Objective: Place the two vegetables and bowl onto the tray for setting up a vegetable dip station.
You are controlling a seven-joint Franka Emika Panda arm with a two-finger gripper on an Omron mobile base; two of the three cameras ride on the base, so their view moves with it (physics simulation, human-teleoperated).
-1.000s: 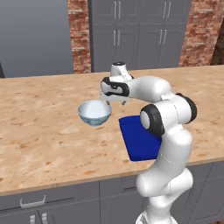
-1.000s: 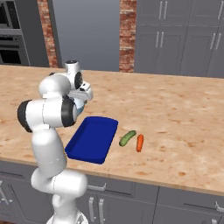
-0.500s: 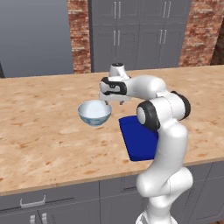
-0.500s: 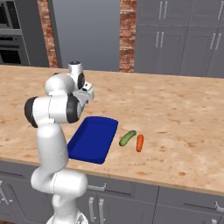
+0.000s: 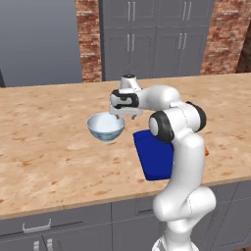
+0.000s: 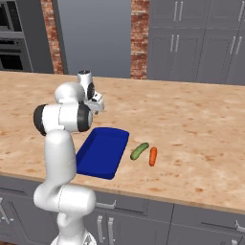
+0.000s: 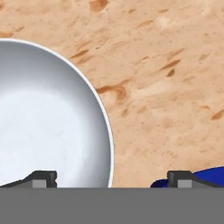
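Note:
The pale blue-white bowl (image 5: 106,126) stands on the counter just left of the deep-blue tray (image 5: 154,157). My gripper (image 5: 119,116) hangs open right over the bowl's rim on the tray side. In the hand view the bowl (image 7: 48,118) lies at the left, and its rim passes between the wide-apart fingertips of the gripper (image 7: 111,179). A corner of the tray (image 7: 210,175) shows by the right fingertip. The green cucumber (image 6: 139,151) and an orange carrot-like vegetable (image 6: 152,156) lie side by side on the counter right of the tray (image 6: 103,152).
The speckled wooden counter (image 5: 49,147) stretches wide around the bowl. Grey cabinets (image 5: 152,39) and a brick wall stand behind it. An oven (image 6: 14,43) is at the far left in the right base view.
The arm's elbow and shoulder have turned a little. The hand stays over the bowl's rim. Bowl, tray and vegetables have not moved.

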